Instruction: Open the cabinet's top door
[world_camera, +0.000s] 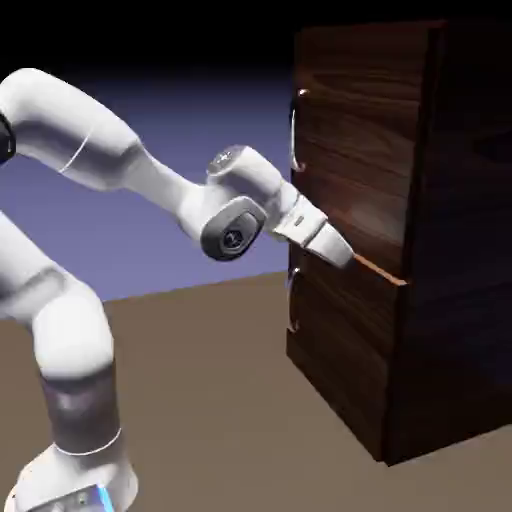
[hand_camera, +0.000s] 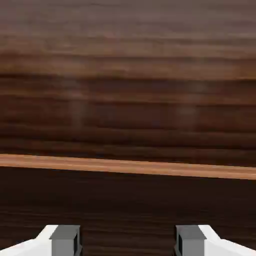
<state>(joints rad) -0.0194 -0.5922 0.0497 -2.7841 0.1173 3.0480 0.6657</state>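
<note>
Cabinet's (world_camera: 400, 240) top door (world_camera: 350, 150) sits shut; gripper (hand_camera: 128, 240), jaws spread and empty, hovers near the orange edge (hand_camera: 128, 166).

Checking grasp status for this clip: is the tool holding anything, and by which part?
Nothing is held. The tool is open with an empty gap, facing the cabinet front; the top door handle is untouched.

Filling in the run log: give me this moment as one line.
gripper: open, empty | aimed at orange edge below top door | handle: ungrasped | top door: looks closed
</note>
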